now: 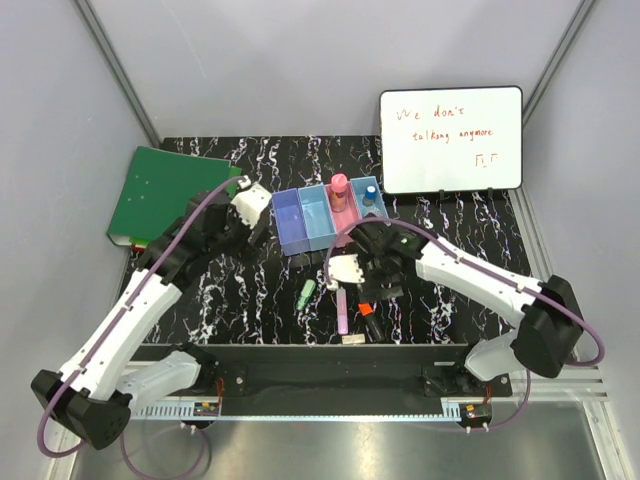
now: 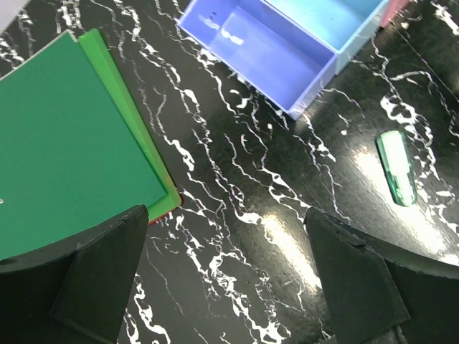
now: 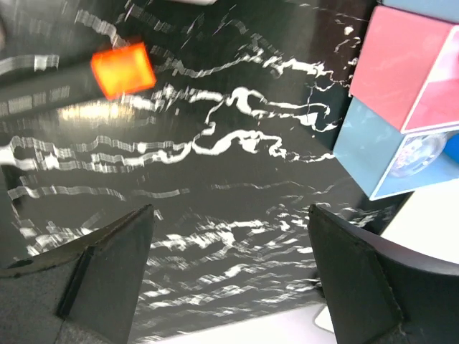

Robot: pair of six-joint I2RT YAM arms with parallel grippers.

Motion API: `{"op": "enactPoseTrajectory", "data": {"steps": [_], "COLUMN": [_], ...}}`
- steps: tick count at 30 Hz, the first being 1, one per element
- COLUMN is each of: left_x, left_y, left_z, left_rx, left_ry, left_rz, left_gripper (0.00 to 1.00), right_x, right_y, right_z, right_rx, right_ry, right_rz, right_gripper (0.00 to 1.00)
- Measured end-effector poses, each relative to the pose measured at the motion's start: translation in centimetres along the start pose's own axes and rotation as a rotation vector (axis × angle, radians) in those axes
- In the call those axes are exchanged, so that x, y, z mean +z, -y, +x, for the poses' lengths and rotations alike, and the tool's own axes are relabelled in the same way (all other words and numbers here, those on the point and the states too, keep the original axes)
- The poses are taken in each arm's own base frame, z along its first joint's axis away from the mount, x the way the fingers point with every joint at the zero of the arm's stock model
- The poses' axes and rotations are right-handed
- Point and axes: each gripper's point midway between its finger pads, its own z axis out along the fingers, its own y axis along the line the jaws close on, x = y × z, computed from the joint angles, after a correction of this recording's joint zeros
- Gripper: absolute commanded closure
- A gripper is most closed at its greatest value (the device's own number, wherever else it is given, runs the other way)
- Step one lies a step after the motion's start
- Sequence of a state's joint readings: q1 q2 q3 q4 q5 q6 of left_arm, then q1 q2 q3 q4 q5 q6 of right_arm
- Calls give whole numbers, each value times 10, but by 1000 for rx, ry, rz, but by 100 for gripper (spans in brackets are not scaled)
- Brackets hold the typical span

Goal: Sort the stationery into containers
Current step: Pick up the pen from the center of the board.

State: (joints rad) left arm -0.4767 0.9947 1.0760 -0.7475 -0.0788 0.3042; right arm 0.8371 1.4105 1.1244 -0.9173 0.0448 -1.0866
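The four joined bins (image 1: pixel 305 222) stand mid-table. A pink-capped tube (image 1: pixel 339 185) stands in the pink bin and a blue-capped bottle (image 1: pixel 370 190) in the rightmost blue bin. A green highlighter (image 1: pixel 305 293), a pink highlighter (image 1: pixel 342 312), an orange-capped marker (image 1: pixel 366 308) and a beige eraser (image 1: pixel 353 339) lie in front of the bins. My left gripper (image 1: pixel 257 234) is open and empty, left of the bins; its view (image 2: pixel 224 215) shows the blue bin (image 2: pixel 272 50) and the green highlighter (image 2: pixel 396 166). My right gripper (image 1: pixel 378 283) is open and empty (image 3: pixel 229 215) between the marker's orange cap (image 3: pixel 122 69) and the pink bin (image 3: pixel 401 72).
A green binder (image 1: pixel 165 195) lies at the back left, also in the left wrist view (image 2: pixel 64 143). A whiteboard with red writing (image 1: pixel 450 140) stands at the back right. The table is black marble-patterned.
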Motion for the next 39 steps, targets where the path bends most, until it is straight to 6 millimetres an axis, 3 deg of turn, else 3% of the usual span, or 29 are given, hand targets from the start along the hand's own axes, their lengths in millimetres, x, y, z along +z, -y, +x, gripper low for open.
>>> {"op": "enactPoseTrajectory", "data": {"steps": [10, 19, 27, 39], "left_x": [-12, -19, -9, 8], "left_y": [-7, -10, -9, -12], "left_z": [-7, -11, -13, -20], "left_rx": [-17, -10, 14, 56], "left_ry": [47, 79, 67, 44], "left_rz": [-34, -44, -36, -27], "left_gripper": [1, 1, 1, 1], "right_x": [2, 25, 38, 60], "right_y": [-4, -33, -46, -46], "right_z": [-20, -13, -14, -19], "right_rx": [365, 542, 697, 760], "right_ry": [57, 34, 62, 51], "right_rz": [-15, -58, -69, -103], "right_gripper": [6, 4, 15, 14]}}
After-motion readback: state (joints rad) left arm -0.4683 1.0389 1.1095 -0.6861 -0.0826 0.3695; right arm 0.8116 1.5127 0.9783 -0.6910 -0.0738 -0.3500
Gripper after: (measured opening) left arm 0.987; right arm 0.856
